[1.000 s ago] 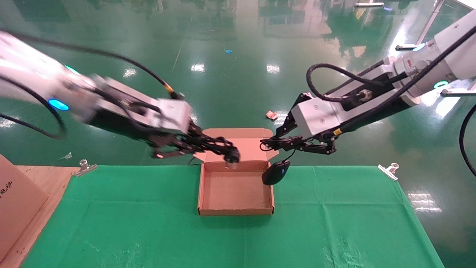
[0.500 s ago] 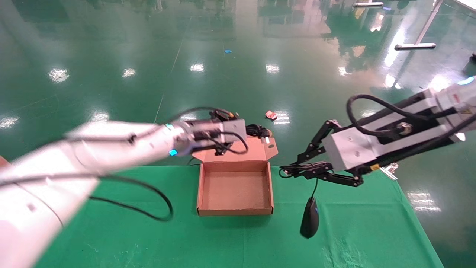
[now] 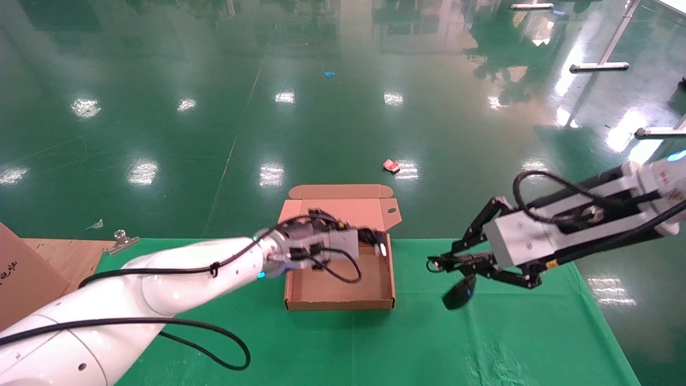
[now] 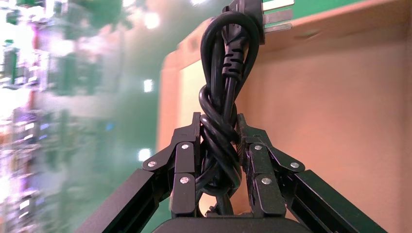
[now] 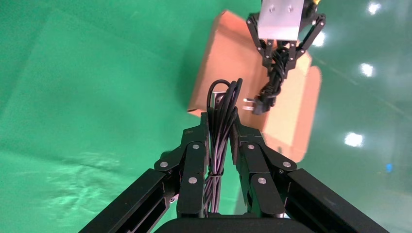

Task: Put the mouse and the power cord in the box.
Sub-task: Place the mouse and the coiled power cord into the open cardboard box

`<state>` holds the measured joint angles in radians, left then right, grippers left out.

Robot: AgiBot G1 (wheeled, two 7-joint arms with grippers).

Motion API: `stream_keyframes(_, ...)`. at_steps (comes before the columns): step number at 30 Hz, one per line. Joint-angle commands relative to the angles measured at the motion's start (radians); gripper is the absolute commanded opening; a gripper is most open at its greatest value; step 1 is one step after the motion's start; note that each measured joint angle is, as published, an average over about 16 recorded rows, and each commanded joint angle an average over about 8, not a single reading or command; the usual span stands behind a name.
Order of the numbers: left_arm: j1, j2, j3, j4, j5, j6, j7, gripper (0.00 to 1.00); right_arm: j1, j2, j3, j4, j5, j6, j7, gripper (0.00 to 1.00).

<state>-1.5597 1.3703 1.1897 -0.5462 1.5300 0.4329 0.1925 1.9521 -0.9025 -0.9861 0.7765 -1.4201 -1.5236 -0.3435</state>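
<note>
The open brown box [image 3: 340,304] lies mid-table on the green cloth, its lid [image 3: 343,201] folded back. My left gripper [image 3: 371,238] hovers over the box's far right part, shut on the thick coiled power cord [image 4: 227,63], whose plug [image 3: 381,249] points toward the right wall. In the left wrist view the left gripper [image 4: 218,124] clamps the twisted coil above the box's floor [image 4: 340,121]. To the right of the box, my right gripper [image 3: 437,262] is shut on the mouse's thin bundled cable [image 5: 221,111]. The black mouse [image 3: 460,292] dangles below it, above the cloth.
A brown cardboard piece [image 3: 21,279] and a bare wooden tabletop [image 3: 64,257] sit at the far left. A metal clip [image 3: 122,238] pins the cloth's back left corner. The left arm's loose cable [image 3: 214,343] loops over the cloth in front of the box.
My left arm has come down, bringing the power cord from above the lid to over the box's interior. The right gripper has shifted slightly right and lower, and the mouse still hangs below it.
</note>
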Motion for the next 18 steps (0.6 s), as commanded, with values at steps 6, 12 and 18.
stream_keyframes(6,-0.005,-0.001,0.039,0.004,-0.07,0.007,0.018,1.0,-0.022,-0.023,-0.009,-0.055,-0.005,0.012,-0.032,0.0)
stream_keyframes(12,-0.011,-0.001,0.066,0.013,-0.117,0.001,0.041,1.0,-0.023,-0.041,-0.011,-0.078,-0.003,0.012,-0.044,0.0)
stream_keyframes(18,-0.017,-0.002,0.082,0.018,-0.172,-0.001,0.051,1.0,-0.02,-0.058,-0.013,-0.084,-0.003,0.012,-0.043,0.0)
